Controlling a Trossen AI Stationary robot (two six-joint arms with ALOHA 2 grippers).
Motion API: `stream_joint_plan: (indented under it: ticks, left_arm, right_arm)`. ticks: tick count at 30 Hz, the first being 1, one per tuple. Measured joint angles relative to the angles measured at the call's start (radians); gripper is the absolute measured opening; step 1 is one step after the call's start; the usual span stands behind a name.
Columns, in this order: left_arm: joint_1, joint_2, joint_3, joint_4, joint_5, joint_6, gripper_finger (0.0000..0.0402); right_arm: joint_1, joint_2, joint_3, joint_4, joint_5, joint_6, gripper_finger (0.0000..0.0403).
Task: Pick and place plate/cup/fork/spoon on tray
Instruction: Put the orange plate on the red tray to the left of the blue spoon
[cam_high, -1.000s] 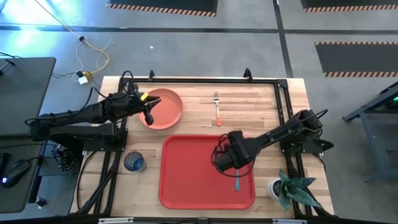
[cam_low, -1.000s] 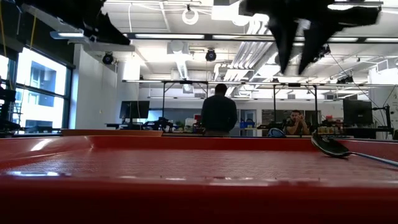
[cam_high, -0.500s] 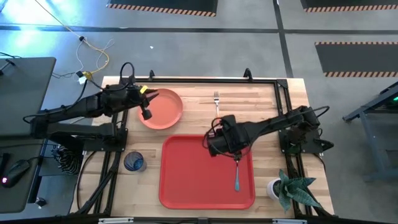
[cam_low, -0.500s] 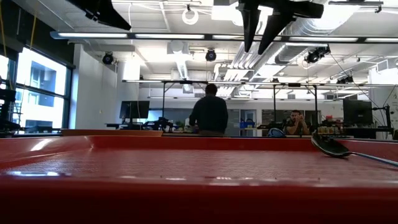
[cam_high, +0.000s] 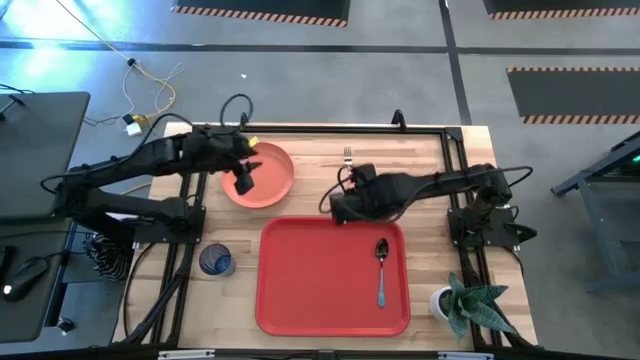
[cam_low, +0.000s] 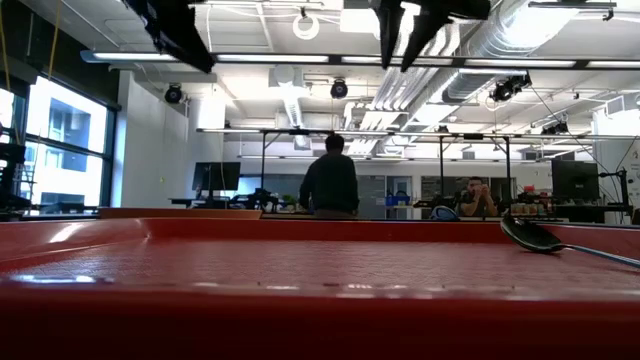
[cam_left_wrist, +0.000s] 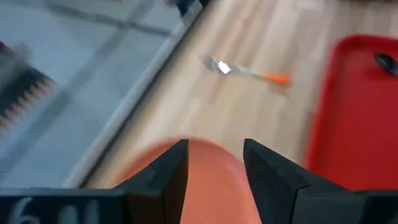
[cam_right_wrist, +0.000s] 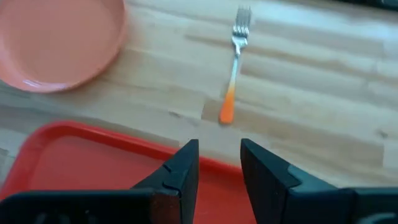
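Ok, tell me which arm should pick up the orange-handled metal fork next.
Right. Its open pincer hangs empty close to the orange-handled metal fork, facing it; the left pincer is over the round salmon-orange plastic plate.

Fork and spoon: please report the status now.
Spoon lies on tray. Fork on table, untouched. Right end effector open, empty, near fork. Left end effector open over plate.

A pale wooden tabletop (cam_high: 420, 160) with a black metal frame (cam_high: 320, 127) along its edges stands on a grey concrete floor (cam_high: 300, 80). A small green potted plant in a white pot (cam_high: 462, 303) sits at one table corner. Yellow and white cables (cam_high: 150, 95) trail over the floor beside it, and black-and-orange striped mats (cam_high: 570, 92) lie farther off. In the low view, one person (cam_low: 329, 184) stands in the room behind, and another (cam_low: 476, 198) sits at a desk.
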Motion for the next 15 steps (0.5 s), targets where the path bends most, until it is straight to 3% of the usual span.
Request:
stream_joint_plan:
  ticks: [9, 15]
  left_arm:
    - [0.033, 0.12, 0.0, -0.148, 0.043, -0.177, 0.0143]
    - [0.032, 0.193, -0.001, -0.176, 0.144, -0.269, 0.0143]
  right_arm:
    - [-0.05, -0.013, 0.21, -0.022, 0.039, -0.248, 0.011]
    - [-0.061, -0.013, 0.309, -0.021, 0.039, -0.368, 0.011]
